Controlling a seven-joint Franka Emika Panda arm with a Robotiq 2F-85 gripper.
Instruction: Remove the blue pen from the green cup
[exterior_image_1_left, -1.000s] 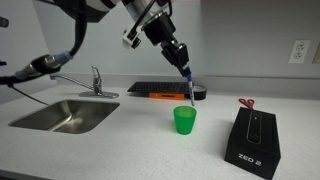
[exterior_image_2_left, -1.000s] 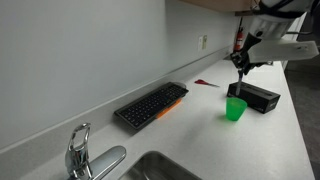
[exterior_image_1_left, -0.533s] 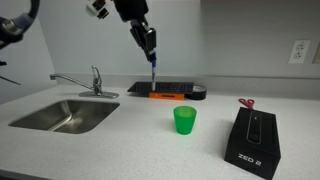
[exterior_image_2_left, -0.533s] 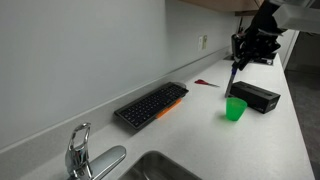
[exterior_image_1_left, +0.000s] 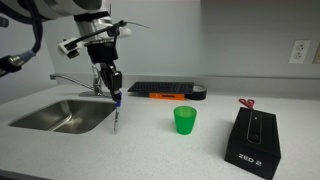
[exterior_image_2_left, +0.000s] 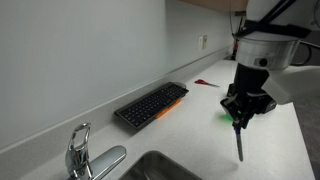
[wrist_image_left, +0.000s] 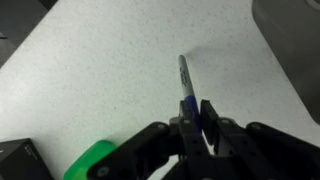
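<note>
Beside the sink (exterior_image_1_left: 60, 115), the gripper (exterior_image_1_left: 114, 96) pinches the pen (exterior_image_1_left: 116, 116) by its top (tip pointing down at the counter (exterior_image_1_left: 150, 150)), well apart from the cup (exterior_image_1_left: 185, 120).

We are seeing bare counter (exterior_image_1_left: 135, 150) lying open along the near edge, between the sink (exterior_image_1_left: 65, 115) and the cup (exterior_image_1_left: 185, 120). The gripper (exterior_image_1_left: 111, 93), clamping the pen (exterior_image_1_left: 115, 115) upright, is hanging over that stretch, just beside the sink's rim. Along the back edge the faucet (exterior_image_1_left: 95, 80) and keyboard (exterior_image_1_left: 165, 90) are blocking passage. The box (exterior_image_1_left: 252, 138) is standing to the right of the cup, leaving a gap between them.
</note>
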